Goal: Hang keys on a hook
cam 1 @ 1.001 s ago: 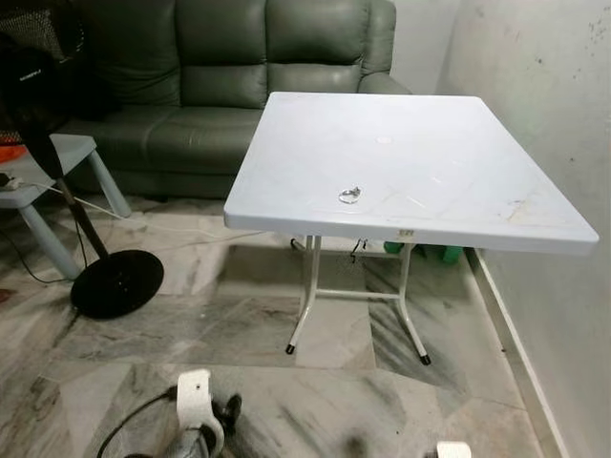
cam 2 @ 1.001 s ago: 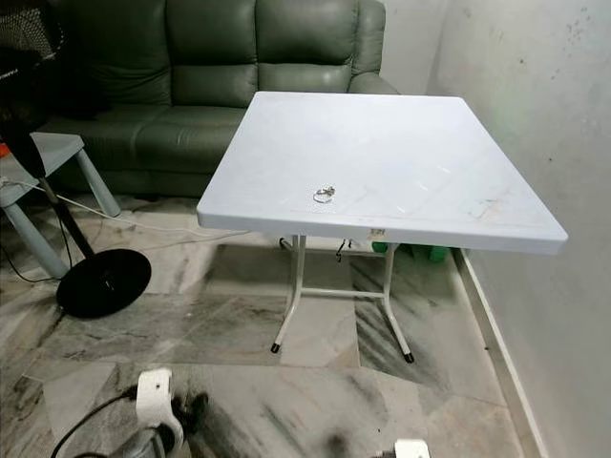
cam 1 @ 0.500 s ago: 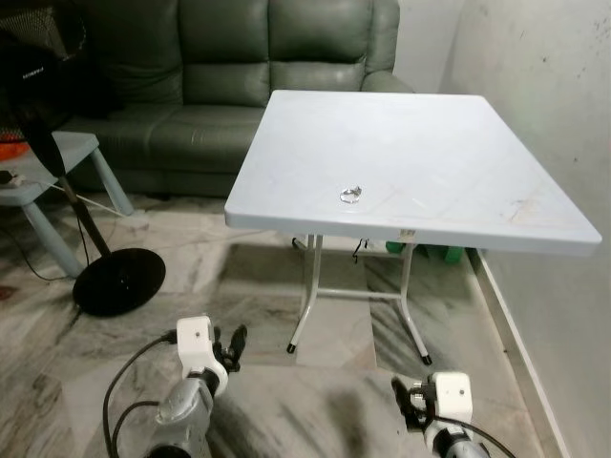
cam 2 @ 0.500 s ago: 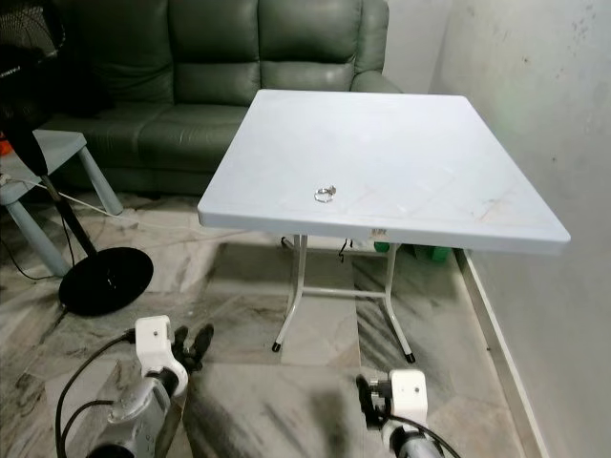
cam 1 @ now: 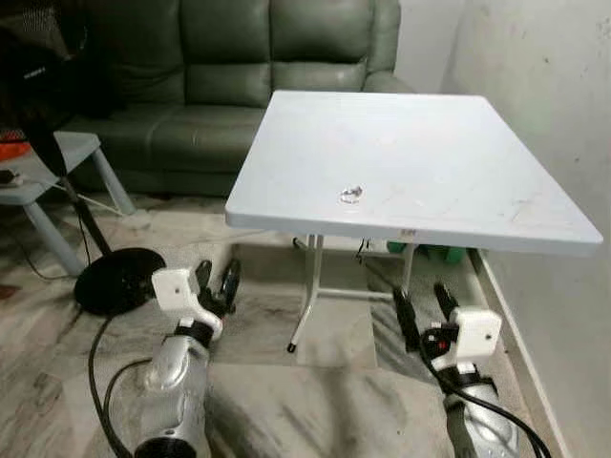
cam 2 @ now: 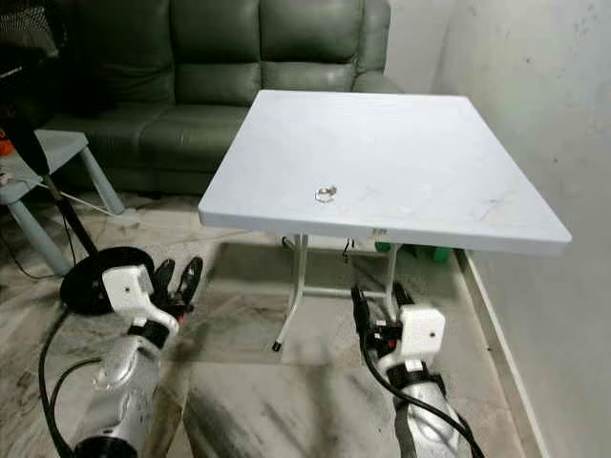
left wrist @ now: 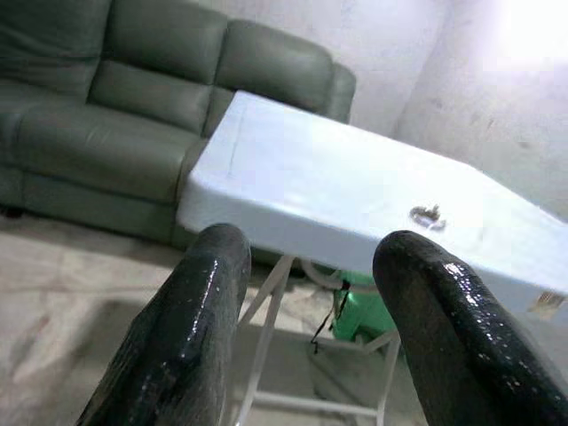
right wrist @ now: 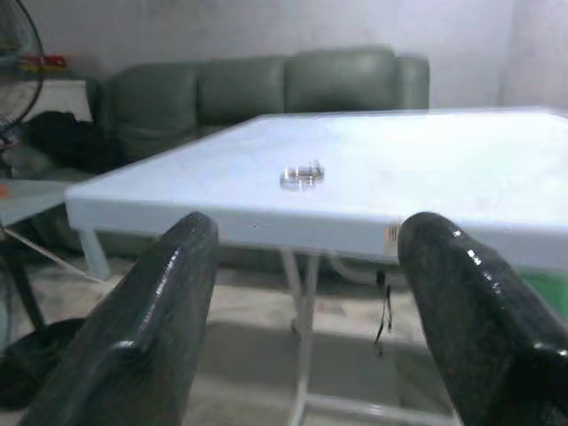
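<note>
A small silver key ring with keys (cam 1: 350, 196) lies on the white square table (cam 1: 458, 191), near its front edge. The same keys (right wrist: 303, 175) lie ahead in the right wrist view, and the keys (left wrist: 427, 214) look small and distant in the left wrist view. My left gripper (cam 1: 217, 279) is raised in front of the table's front left corner, open and holding nothing. My right gripper (cam 1: 423, 303) is up in front of the table legs, open and holding nothing. Both sit a little higher than the tabletop.
A green leather sofa (cam 1: 229, 86) stands behind the table. A black standing fan with a round base (cam 1: 116, 280) and a small grey side table (cam 1: 48, 167) are at the left. A wall (cam 1: 544, 86) runs along the right. Green items (cam 1: 434, 253) lie under the table.
Both arms have risen and reached forward toward the table; the grippers are now higher in view. The keys have not moved.
</note>
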Robot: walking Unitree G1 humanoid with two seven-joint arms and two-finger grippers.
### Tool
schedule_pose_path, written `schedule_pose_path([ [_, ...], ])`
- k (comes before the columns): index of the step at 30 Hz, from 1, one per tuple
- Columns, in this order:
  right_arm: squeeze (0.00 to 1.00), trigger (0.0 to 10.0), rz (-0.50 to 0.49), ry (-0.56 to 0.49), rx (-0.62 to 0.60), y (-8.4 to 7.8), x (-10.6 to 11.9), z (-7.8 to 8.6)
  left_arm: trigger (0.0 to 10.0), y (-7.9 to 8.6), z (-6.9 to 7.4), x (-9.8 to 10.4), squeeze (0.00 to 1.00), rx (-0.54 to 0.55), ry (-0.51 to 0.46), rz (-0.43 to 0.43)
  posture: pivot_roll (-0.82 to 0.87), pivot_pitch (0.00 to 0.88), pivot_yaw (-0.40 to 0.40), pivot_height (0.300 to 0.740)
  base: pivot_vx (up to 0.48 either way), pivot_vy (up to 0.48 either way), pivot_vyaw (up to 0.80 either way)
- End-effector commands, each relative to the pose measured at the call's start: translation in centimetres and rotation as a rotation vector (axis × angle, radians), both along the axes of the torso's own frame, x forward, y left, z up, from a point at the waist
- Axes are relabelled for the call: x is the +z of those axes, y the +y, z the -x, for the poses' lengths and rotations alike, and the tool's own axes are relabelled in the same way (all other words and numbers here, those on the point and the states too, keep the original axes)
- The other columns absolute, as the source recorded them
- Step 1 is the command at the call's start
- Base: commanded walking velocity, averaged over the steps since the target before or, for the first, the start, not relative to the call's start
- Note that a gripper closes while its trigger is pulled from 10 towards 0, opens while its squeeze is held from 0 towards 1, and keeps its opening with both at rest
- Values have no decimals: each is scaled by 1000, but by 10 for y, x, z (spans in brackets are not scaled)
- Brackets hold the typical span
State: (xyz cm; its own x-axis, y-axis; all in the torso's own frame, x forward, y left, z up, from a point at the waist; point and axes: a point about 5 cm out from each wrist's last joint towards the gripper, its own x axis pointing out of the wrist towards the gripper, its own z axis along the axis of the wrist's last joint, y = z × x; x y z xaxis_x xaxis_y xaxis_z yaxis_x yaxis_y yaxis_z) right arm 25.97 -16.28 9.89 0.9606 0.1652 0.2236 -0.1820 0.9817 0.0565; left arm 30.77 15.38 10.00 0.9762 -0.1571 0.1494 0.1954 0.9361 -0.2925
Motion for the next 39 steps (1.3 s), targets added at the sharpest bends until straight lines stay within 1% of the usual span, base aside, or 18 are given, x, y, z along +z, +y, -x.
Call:
schedule_pose_path([
  [1,0,10000,-1,-3,5,0,7,0,10000,3,0,2,0,6,17,4,17,2,15,740,0,0,0],
  [3,0,10000,-12,12,4,-1,13,-2,10000,4,0,7,0,7,32,1,14,2,16,740,0,0,0],
  [4,0,10000,-9,21,0,-1,14,-2,10000,4,0,8,0,7,36,2,13,2,17,740,0,0,0],
  [5,0,10000,17,55,-14,-2,13,-3,10000,3,-1,9,0,5,52,-2,13,2,17,740,0,0,0],
  [7,0,10000,22,83,-25,-3,11,-5,10000,2,-2,10,0,7,62,-5,14,1,18,740,0,0,0],
  [8,0,10000,28,87,-34,-4,13,-5,10000,1,-3,10,0,7,83,-9,16,0,17,740,0,0,0],
  [10,0,10000,60,85,-21,-4,14,-5,10000,0,-2,10,0,2,92,-10,16,0,16,740,0,0,0],
  [12,0,10000,54,89,-18,-3,14,-5,10000,0,-2,10,0,-1,94,-8,16,0,16,740,0,0,0],
  [14,0,10000,78,88,-24,-3,15,-6,10000,-1,-1,11,0,-5,97,-15,18,0,14,740,0,0,0],
  [17,0,10000,71,101,-13,-2,17,-7,10000,-2,-1,12,0,-12,108,-10,20,0,12,740,0,0,0],
  [27,0,10000,88,100,4,0,19,-11,10000,-7,-4,17,0,-35,108,-34,24,0,9,740,292,0,0],
  [39,0,10000,91,106,11,3,18,-9,10000,-10,-5,18,0,-51,113,-34,20,0,14,740,310,0,0],
])
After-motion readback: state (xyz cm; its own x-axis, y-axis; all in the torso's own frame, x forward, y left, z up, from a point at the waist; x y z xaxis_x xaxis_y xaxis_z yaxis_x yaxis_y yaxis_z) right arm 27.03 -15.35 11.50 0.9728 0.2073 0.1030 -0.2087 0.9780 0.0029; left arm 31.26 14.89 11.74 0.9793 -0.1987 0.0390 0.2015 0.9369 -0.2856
